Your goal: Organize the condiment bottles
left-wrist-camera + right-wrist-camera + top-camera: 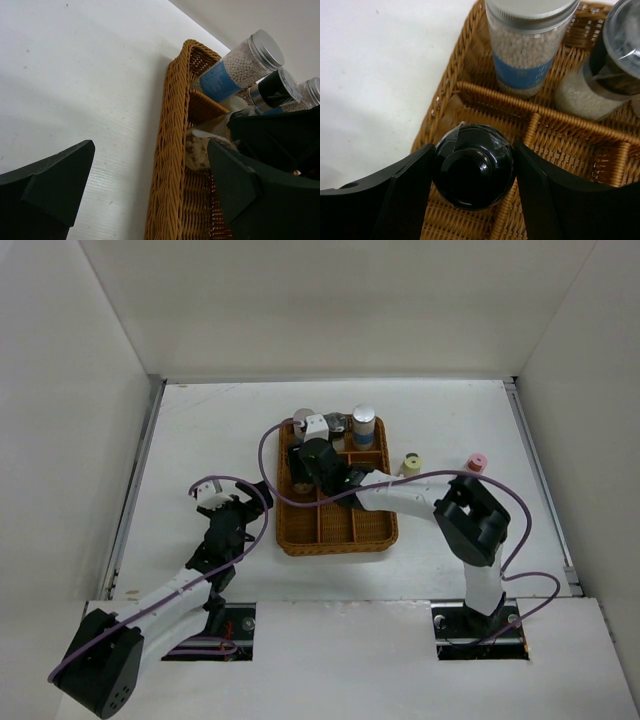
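The right hand (474,150) is pinched onto a small bottle with a glossy black domed cap (472,172), with one finger pressed against each side of the cap. This bottle is held over the compartment beside the left wall of the brown wicker divided tray (340,538). Whether its base rests on the tray floor cannot be told.

Beyond the next divider, at the far-left corner of the tray, a tall white bottle with a blue band and a silver screw cap (527,45) is stood upright. Just to its right, still inside the tray, a clear bottle of white grains with a dark cap (607,70) is stood. A second tall white blue-banded bottle with a silver cap (363,427) is stood in the far-right compartment of the tray.

Outside the tray, on the white counter (200,420), a small cream-capped bottle (411,463) is stood near the tray's right wall. A small pink-capped bottle (476,462) is stood further to the right, well apart from the tray.

The left hand (150,165) is spread wide, with nothing gripped. It is positioned low over the counter, to the left of the tray's left wall
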You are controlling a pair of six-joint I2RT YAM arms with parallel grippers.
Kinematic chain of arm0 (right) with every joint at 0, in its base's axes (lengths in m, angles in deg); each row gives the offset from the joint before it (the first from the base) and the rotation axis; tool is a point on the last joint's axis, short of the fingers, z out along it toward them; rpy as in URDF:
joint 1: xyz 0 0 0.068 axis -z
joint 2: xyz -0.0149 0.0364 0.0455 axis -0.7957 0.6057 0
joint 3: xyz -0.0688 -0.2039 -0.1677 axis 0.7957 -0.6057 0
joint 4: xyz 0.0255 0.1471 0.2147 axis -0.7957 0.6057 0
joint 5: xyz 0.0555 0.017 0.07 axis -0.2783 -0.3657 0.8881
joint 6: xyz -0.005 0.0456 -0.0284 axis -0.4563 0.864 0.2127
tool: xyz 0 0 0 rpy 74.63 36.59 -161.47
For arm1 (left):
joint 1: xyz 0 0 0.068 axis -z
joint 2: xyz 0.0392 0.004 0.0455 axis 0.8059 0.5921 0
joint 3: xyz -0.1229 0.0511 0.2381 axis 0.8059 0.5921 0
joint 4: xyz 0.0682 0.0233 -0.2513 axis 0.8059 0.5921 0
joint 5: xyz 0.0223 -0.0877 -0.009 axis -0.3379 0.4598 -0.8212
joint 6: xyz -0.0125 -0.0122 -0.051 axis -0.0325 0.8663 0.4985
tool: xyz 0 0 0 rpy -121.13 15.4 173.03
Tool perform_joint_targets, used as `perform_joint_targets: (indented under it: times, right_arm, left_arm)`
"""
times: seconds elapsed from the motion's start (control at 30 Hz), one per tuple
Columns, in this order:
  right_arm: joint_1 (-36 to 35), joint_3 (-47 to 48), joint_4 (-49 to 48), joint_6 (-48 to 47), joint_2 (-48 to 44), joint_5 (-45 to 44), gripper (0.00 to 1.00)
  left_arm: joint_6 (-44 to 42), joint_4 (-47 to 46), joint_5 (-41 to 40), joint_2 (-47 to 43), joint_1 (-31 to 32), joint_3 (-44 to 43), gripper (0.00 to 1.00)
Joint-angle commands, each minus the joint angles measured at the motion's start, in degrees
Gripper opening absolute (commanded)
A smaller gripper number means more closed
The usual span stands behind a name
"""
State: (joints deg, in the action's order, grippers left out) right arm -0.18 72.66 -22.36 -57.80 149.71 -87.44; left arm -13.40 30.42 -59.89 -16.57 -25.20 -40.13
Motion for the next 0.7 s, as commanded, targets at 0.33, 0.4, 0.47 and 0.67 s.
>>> perform_joint_targets:
  times: [0.33, 0.4, 0.47, 0.67]
  right_arm:
    - [-0.05, 1.13, -5.40, -0.61, -5.42, -0.21, 0.89]
    - [-0.14, -0.80, -5.31, -1.31, -9.18, -0.03, 0.91]
    - [-0.14, -4.13, -5.57, -1.67, -13.75, -0.30, 0.89]
    - [7.84, -20.12, -5.67, 0.26, -29.22, -4.94, 0.41]
  left_arm:
    - [0.62, -1.44, 0.36, 0.58, -0.50, -0.53, 1.00]
    - [0.62, -1.71, -0.17, 0.31, -0.59, -0.26, 1.00]
    - [0.62, -1.71, 0.44, 1.10, -0.94, -0.44, 1.00]
    - [0.71, -1.97, 0.18, 0.92, -0.76, -0.35, 1.00]
